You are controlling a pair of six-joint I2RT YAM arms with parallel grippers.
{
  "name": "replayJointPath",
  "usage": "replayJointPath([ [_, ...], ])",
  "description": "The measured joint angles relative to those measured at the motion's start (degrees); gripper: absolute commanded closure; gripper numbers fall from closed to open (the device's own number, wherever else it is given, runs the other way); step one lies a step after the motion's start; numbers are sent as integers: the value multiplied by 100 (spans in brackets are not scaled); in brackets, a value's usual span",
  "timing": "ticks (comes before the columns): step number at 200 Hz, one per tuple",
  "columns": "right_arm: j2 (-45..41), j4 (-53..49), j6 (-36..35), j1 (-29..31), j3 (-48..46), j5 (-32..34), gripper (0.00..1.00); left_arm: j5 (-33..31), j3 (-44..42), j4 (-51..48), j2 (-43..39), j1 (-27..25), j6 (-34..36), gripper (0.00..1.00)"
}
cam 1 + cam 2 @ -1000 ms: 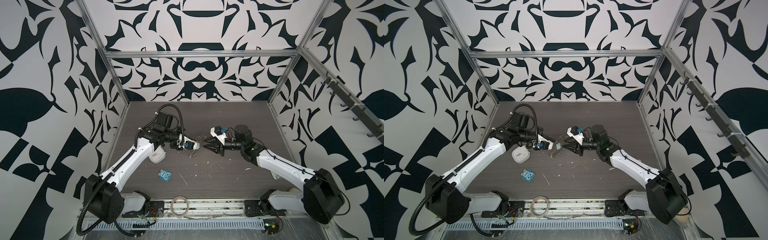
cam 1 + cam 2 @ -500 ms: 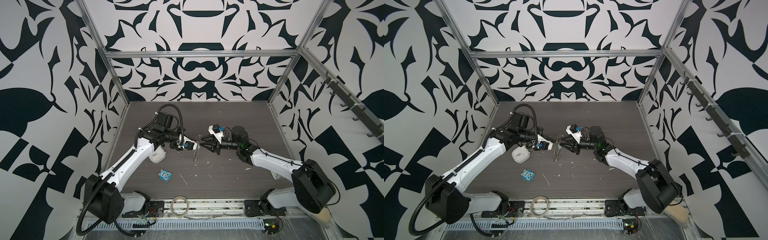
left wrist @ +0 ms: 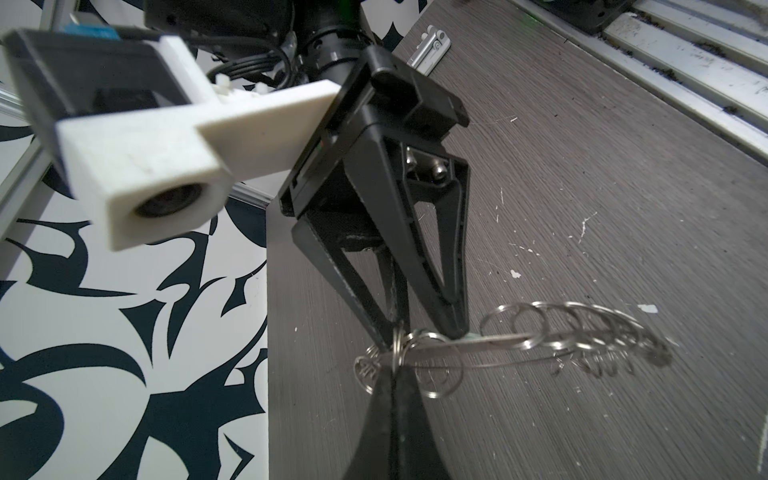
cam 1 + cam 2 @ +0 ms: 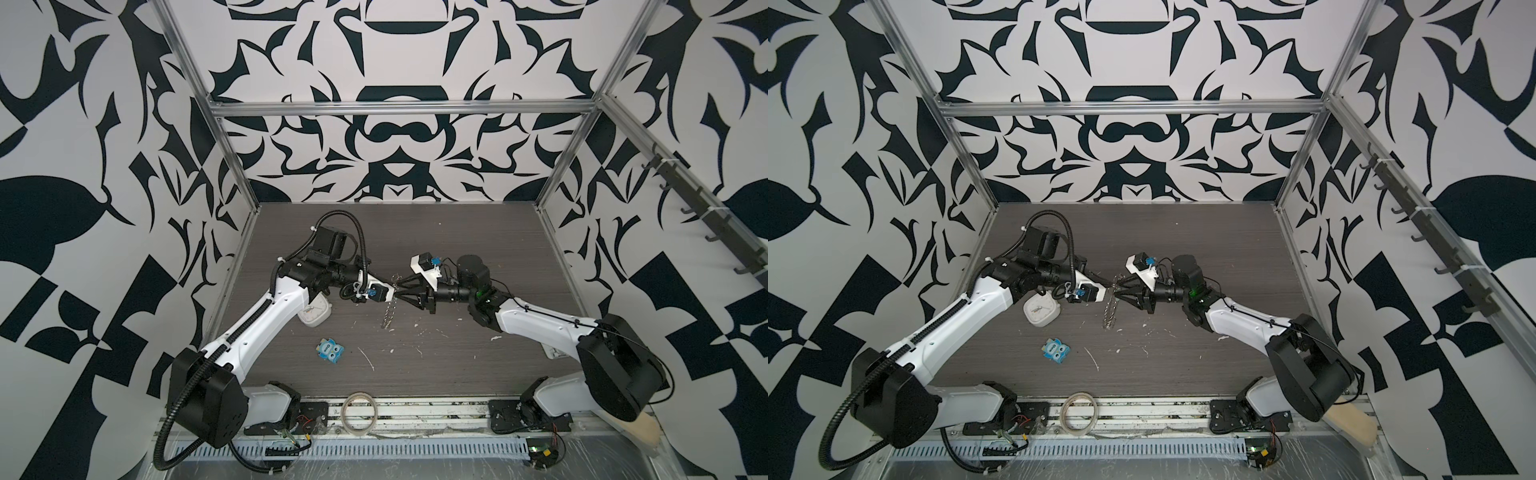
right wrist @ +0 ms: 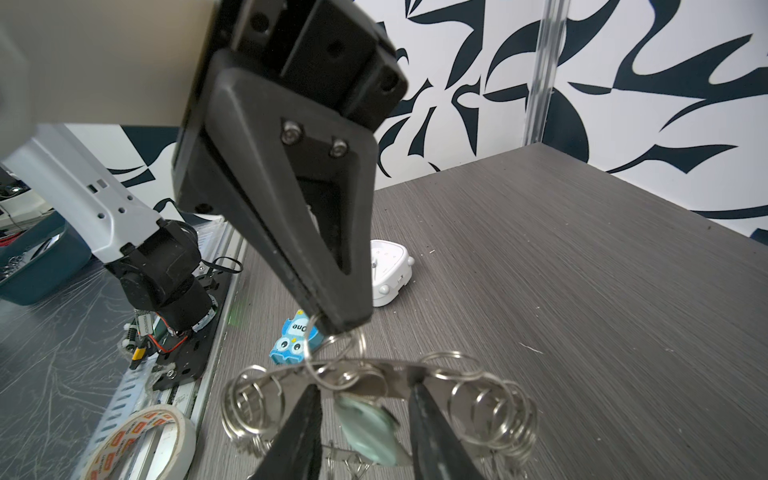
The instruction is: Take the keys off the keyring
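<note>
Right wrist view gives you the clearest reading. The left pincer (image 5: pixel 336 322) is closed, its tips clamped on one small split ring (image 5: pixel 332 345) at the rim of the keyring (image 5: pixel 386 372). The keyring hangs from that ring over the bench (image 5: pixel 582 291). You cannot tell whether its lowest rings touch the surface.

The right pincer (image 5: pixel 365 384) stands with its jaws apart. Its two fingers (image 5: pixel 305 432) reach the disc rim at separate places and do not close on it. The keys (image 5: pixel 365 424), marked by the pale mint tag, hang from the rim in the gap between those two fingers. You cannot confirm contact between the tag and either finger.

Left wrist view shows you the keyring (image 3: pixel 540 345) edge-on. The left pincer (image 3: pixel 395 370) is shut on the ring at one end, and the right pincer (image 3: pixel 424 332) has its tips at the rim just beside it.

In both top views the left pincer (image 4: pixel 391 291) and right pincer (image 4: pixel 402 293) meet tip to tip over the middle of the bench, with the keyring (image 4: pixel 1109 309) hanging edge-on at that point.

A white clock (image 4: pixel 314 318) lies near the left arm, a blue owl figure (image 4: pixel 330 351) nearer the front, and a tape roll (image 4: pixel 359 413) on the front rail.
</note>
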Motion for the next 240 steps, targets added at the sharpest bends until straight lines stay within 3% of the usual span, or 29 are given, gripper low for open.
replayJointPath([
  [123, -527, -321, -258, 85, 7, 164, 67, -2, -140, 90, -13, -2, -9, 100],
  [240, -70, -411, -732, 195, 2, 702, 65, 15, -140, 111, -13, -2, -52, 100],
])
